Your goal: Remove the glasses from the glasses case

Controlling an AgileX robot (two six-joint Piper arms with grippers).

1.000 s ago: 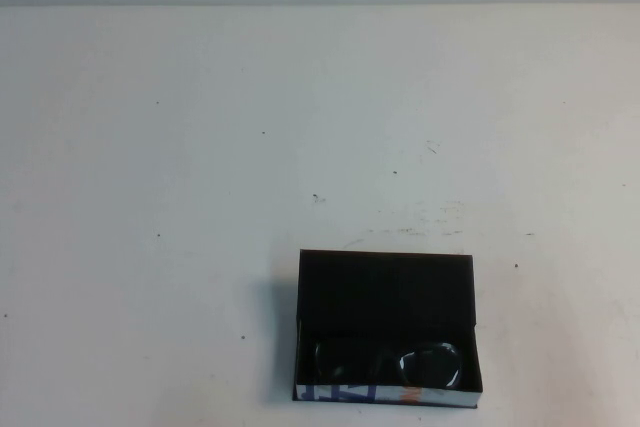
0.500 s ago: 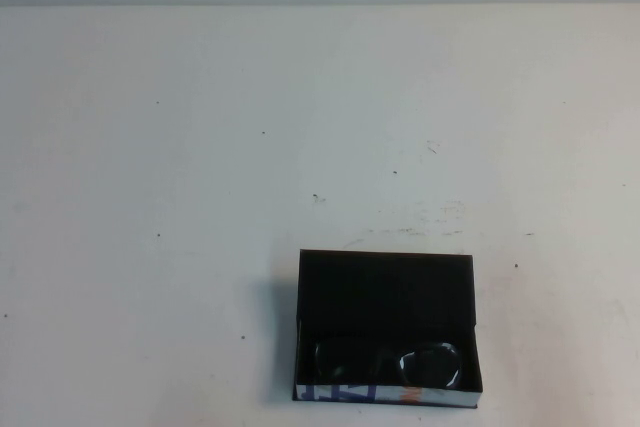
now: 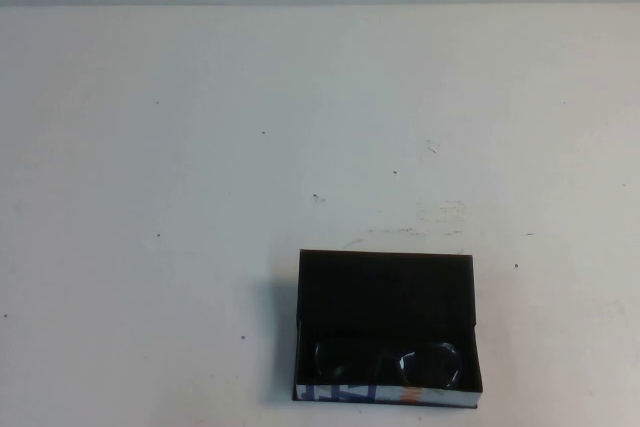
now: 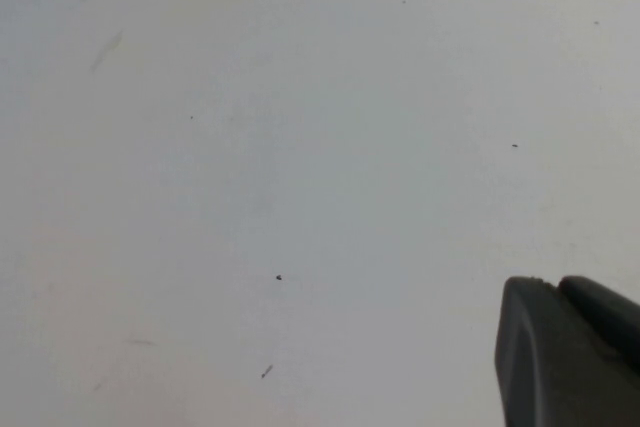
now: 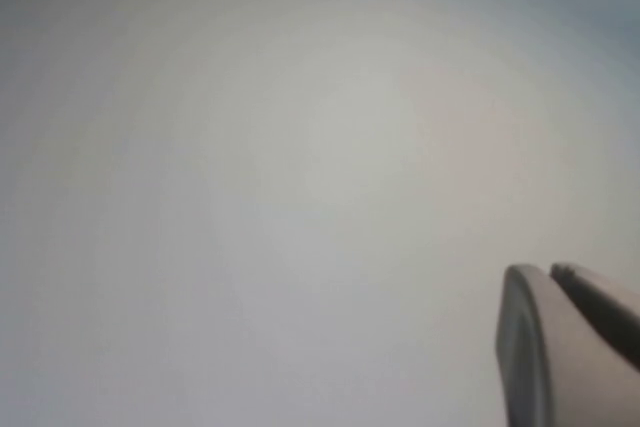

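The glasses case is a flat black box lying open on the white table near its front edge, right of centre, with a white side edge printed in blue and orange toward me. The black-framed glasses lie inside it along the near side, lenses showing. Neither arm shows in the high view. My left gripper shows in the left wrist view, fingertips together, shut and empty over bare table. My right gripper shows in the right wrist view, fingertips together, shut and empty against a blank pale background.
The white table carries only small dark specks and scuff marks. A pale wall runs along the far edge.
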